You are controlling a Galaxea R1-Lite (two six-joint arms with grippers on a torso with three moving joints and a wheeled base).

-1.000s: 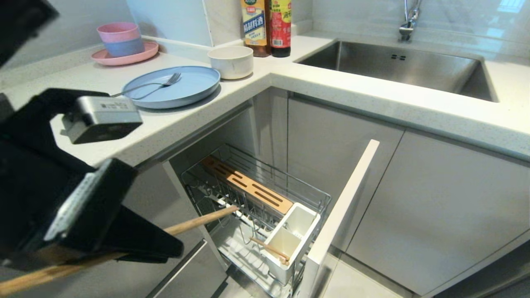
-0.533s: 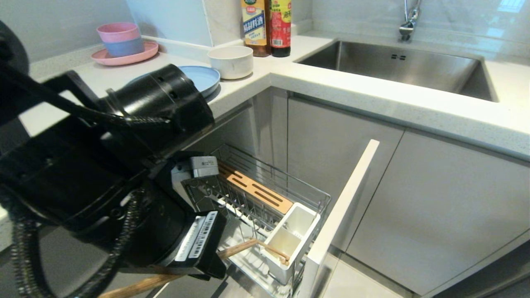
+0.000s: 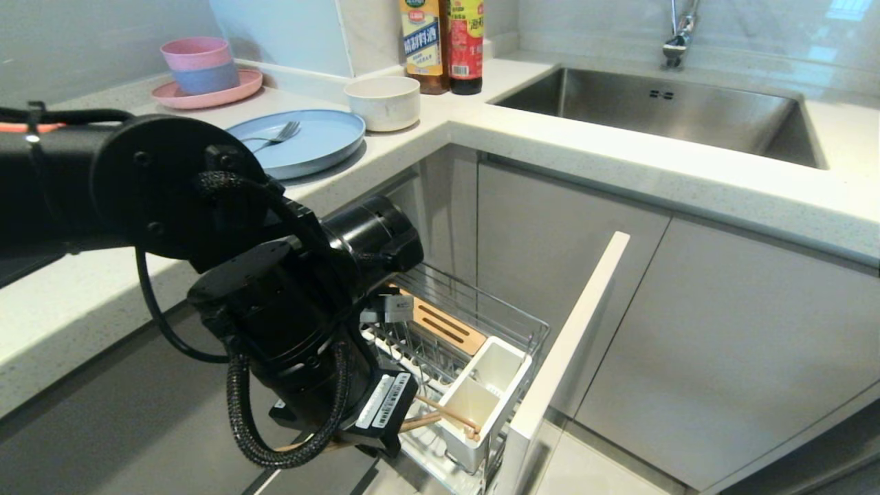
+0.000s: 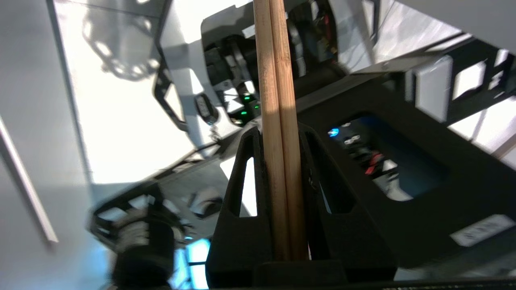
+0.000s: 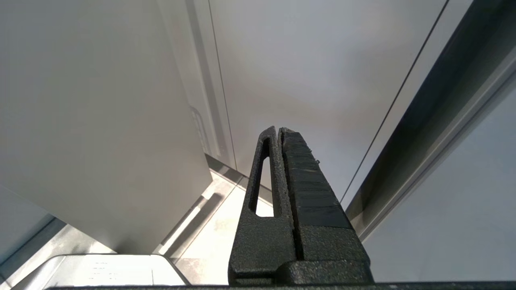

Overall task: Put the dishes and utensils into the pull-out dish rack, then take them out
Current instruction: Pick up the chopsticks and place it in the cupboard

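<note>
Chopsticks [image 4: 278,121] clamped in left gripper [image 4: 278,137] beside pull-out dish rack [image 3: 509,330].
Two chopsticks are seen in the white cup [image 3: 481,405]; right gripper [image 5: 278,133] fingers are pressed together.

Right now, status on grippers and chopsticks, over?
Left gripper shut on chopsticks, low beside pull-out dish rack. Right gripper shut, empty, parked. Two chopsticks lean in the white cup.

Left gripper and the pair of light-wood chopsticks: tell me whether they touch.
Touching. The left wrist view shows the left gripper with both black fingers pressed against the pair of light-wood chopsticks between them.
</note>
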